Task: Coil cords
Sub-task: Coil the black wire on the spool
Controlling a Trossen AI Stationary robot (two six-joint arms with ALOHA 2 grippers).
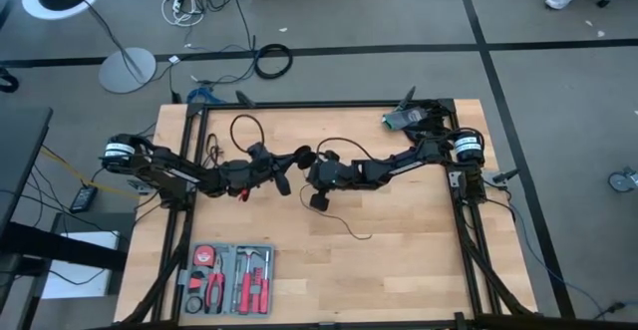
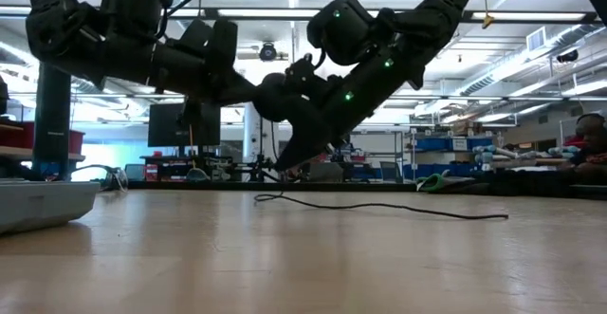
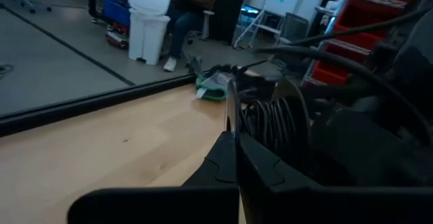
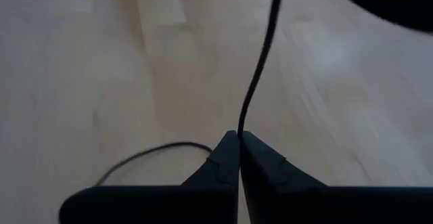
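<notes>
Mid-table, both arms meet nose to nose above the wooden table [image 1: 399, 260]. The left gripper [image 3: 236, 137] has its fingers pressed together, clamped on the rim of the black cord's spool. The right gripper [image 4: 239, 137] is shut too — fingers together, pinching the cord right at the tips. From above, the left gripper [image 1: 299, 157] sits at about 11 o'clock of the table centre, and the right gripper [image 1: 311, 177] is just beside it.

One cord loop lies toward 10 o'clock near the table's back-left edge; a loose tail trails off toward 6 o'clock from the right gripper. In the low view the cord [image 2: 379, 206] lies flat along the tabletop — its puck end I can't make out.

A tool tray [image 1: 227, 279] sits at 7 o'clock, well apart. A green-and-grey item [image 1: 403, 119] is at 1 o'clock by the frame.
</notes>
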